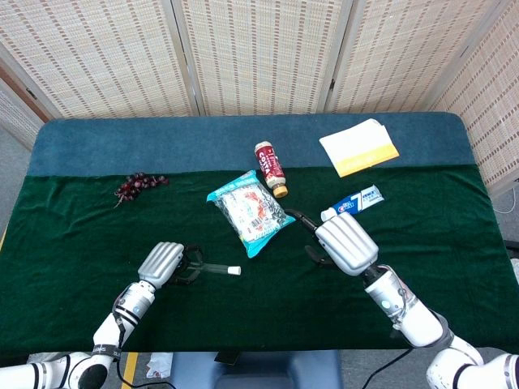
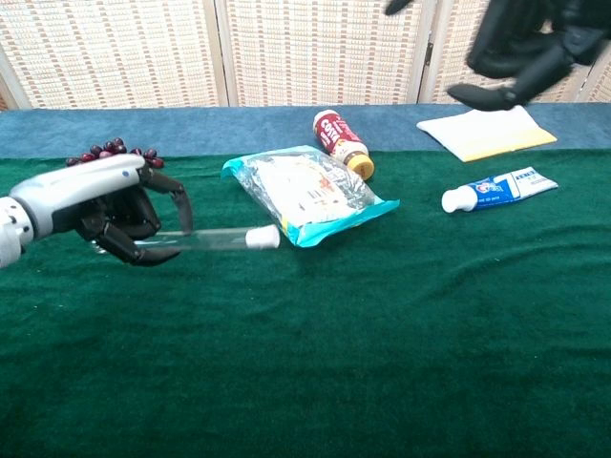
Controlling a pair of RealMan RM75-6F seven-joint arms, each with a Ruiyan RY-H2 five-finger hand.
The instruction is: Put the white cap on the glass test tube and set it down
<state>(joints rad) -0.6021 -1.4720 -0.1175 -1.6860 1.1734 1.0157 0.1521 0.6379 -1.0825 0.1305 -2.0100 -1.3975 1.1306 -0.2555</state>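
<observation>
The glass test tube (image 2: 196, 241) lies nearly level, low over the green cloth, with the white cap (image 2: 261, 237) on its right end. My left hand (image 2: 124, 212) grips the tube's other end, fingers curled around it. In the head view the capped tube (image 1: 215, 268) sticks out to the right of the left hand (image 1: 165, 262). I cannot tell whether the tube touches the cloth. My right hand (image 1: 345, 241) is well away to the right, raised, holding nothing; in the chest view the right hand (image 2: 523, 43) shows at the top right with its fingers apart.
A snack packet (image 1: 251, 212) lies just behind the tube's capped end. Behind it are a small bottle (image 1: 270, 168) and a yellow-white pad (image 1: 359, 146); to its right lies a toothpaste tube. Dark grapes (image 1: 139, 185) sit at the far left of the green cloth (image 1: 268, 324).
</observation>
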